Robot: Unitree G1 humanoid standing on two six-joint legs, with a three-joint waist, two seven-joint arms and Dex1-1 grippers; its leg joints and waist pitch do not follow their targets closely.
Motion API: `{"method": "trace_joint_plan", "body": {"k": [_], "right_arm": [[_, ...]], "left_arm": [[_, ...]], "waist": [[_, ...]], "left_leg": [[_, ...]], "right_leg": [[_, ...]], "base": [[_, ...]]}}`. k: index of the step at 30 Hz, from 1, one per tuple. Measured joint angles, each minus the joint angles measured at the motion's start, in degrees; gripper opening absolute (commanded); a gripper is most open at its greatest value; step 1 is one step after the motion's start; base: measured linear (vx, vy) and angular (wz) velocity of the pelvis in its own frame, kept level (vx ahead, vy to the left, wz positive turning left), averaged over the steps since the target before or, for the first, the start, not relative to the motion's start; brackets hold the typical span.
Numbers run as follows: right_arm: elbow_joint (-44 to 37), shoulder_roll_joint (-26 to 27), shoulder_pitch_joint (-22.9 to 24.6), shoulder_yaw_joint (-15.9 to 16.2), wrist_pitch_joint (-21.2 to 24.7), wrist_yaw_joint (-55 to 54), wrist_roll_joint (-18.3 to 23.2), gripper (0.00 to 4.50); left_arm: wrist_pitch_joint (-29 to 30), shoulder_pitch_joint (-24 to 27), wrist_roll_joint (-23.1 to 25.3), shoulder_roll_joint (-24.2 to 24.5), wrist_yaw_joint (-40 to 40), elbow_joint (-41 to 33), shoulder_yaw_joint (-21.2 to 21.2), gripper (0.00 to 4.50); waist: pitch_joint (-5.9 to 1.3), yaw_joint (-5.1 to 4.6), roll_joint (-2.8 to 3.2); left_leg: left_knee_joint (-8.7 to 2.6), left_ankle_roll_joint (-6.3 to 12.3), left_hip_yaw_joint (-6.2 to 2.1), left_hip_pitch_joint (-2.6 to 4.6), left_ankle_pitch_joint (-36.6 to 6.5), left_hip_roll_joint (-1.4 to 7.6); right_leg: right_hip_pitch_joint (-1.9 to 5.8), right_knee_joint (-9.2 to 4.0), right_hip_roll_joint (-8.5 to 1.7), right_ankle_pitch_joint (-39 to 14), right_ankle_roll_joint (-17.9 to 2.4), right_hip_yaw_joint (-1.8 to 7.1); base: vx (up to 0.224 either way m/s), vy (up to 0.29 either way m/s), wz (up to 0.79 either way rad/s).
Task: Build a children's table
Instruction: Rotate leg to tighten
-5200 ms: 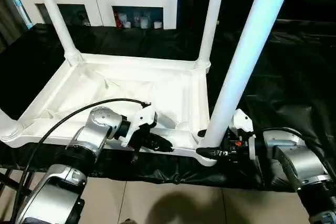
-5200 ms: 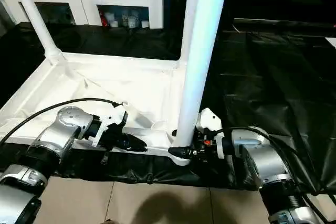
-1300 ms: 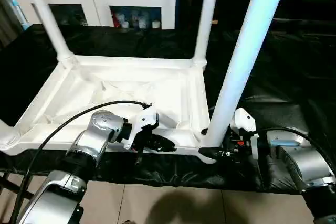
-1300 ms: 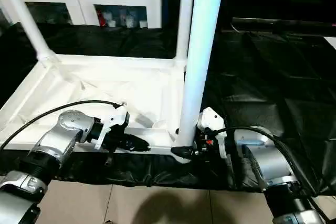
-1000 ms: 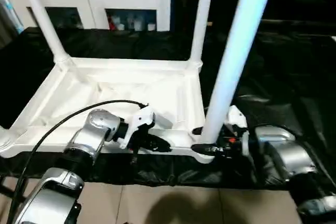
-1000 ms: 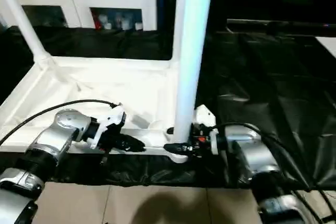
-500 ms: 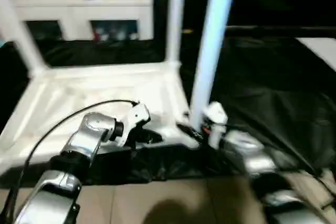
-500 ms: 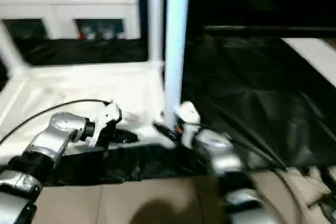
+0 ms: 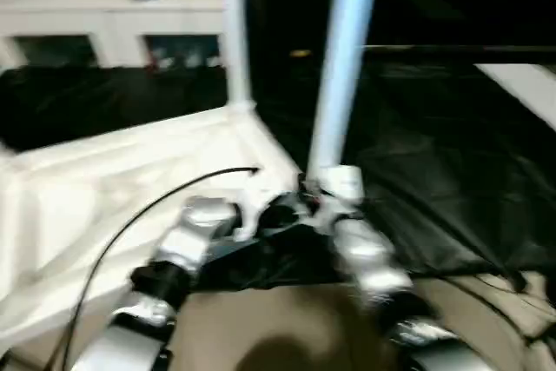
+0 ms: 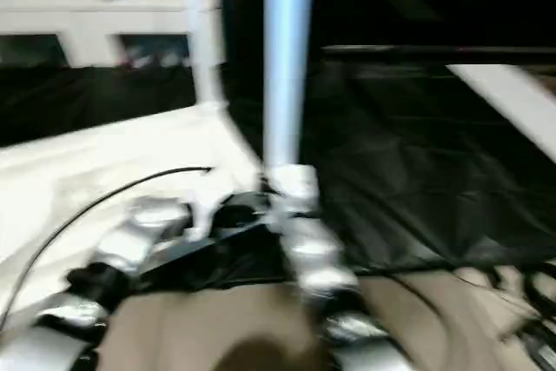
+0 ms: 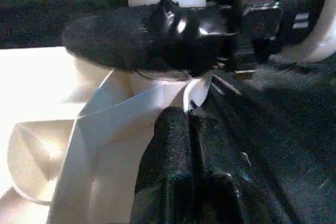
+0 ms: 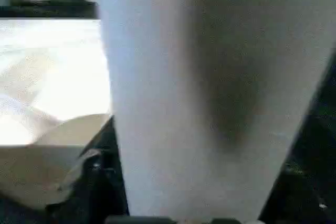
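Note:
The children's table lies upside down on a black sheet, its white ribbed top [image 9: 87, 180] facing up. One tube leg [image 9: 233, 32] stands in the far corner socket. A second leg [image 9: 339, 67] stands in the near corner, and my right gripper [image 9: 314, 190] is closed around its flared base. In the right wrist view that leg [image 12: 199, 93] rises close between the fingers. My left gripper [image 11: 190, 124] is shut, its tips against the top's front rim [image 11: 105, 129] right beside the right gripper's black finger [image 11: 136, 38].
A white cabinet [image 9: 113, 15] with glass doors and small items stands behind the table. The black sheet [image 9: 434, 171] stretches off to the right, with a pale edge [image 9: 521, 84] at far right. Beige floor [image 9: 287, 319] lies below the sheet's front edge.
The head view has swung and blurred. The near corner with the held leg now sits mid-picture, the table top looks turned, and the two grippers are closer together.

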Motion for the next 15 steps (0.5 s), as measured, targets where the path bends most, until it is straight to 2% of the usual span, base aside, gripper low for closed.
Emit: {"method": "trace_joint_plan", "body": {"k": [1, 2, 5, 8, 10, 14, 15], "right_arm": [[-1.38, -1.04, 0.34, 0.03, 0.78, 1.73, 0.59, 2.84], [-3.36, -2.61, 0.71, -0.03, 2.01, 4.08, 1.49, 2.97], [-6.53, -7.14, 0.8, 0.18, 4.59, 10.23, 3.72, 3.18], [-9.23, -9.09, 1.52, 0.18, 6.44, 14.81, 5.15, 3.56], [-12.01, -11.33, 3.02, 0.24, 7.98, 20.1, 6.64, 3.66], [-15.88, -15.15, 4.63, 1.25, 10.56, 28.51, 8.92, 3.66], [-16.78, -16.22, 4.94, 1.78, 11.25, 30.27, 9.36, 3.73]], "left_arm": [[-0.3, -0.15, -0.01, -0.09, -0.05, -0.02, -0.16, 0.0], [-0.86, -0.33, -0.03, -0.17, -0.12, -0.31, -0.24, 0.0], [-1.4, -1.08, -0.09, -0.05, -0.93, -1.9, -1.57, 0.0], [-1.45, -0.92, -0.54, 0.82, -2.67, -3.4, -1.75, 0.0], [-1.77, -0.04, -1.26, 2.35, -3.76, -5.09, -1.76, 0.0], [0.0, 2.13, -3.52, 5.51, -6.49, -10.05, -1.55, 0.0], [1.21, 2.92, -4.32, 6.17, -7.23, -11.53, -1.52, 0.54]], "waist": [[0.11, 0.3, 0.2], [0.06, 0.66, 0.36], [0.11, 1.44, 0.21], [0.14, 1.96, 0.2], [0.2, 2.16, 0.15], [0.55, 1.94, -0.1], [0.7, 1.8, -0.11]], "left_leg": [[0.01, 0.07, 0.33, -0.17, 0.14, 0.06], [0.1, 0.73, 0.65, -0.87, 0.59, 0.06], [0.55, 1.38, 0.78, -2.11, 0.86, 0.01], [0.81, 1.57, 0.81, -2.93, 0.8, 0.02], [0.88, 1.65, 0.82, -3.32, 0.86, 0.04], [1.04, 1.65, 1.02, -3.31, 0.88, 0.19], [1.08, 1.65, 1.08, -3.3, 0.88, 0.21]], "right_leg": [[-0.15, 0.0, -0.04, 0.04, 0.06, 0.15], [-0.67, 0.01, -0.05, 0.16, 0.27, 0.54], [-1.8, 0.07, -0.05, 0.59, 1.02, 0.95], [-2.45, 0.1, -0.06, 0.74, 1.28, 0.97], [-2.85, 0.13, -0.07, 0.85, 1.48, 0.98], [-2.89, 0.15, -0.07, 0.75, 1.28, 1.0], [-2.89, 0.15, -0.07, 0.78, 1.28, 1.04]], "base": [[0.0, 0.0, 0.0], [0.046, 0.053, -0.01], [0.035, 0.03, 0.03], [0.0, 0.0, 0.0], [0.0, 0.0, 0.0], [0.0, 0.0, 0.0], [0.0, 0.0, 0.0]]}}
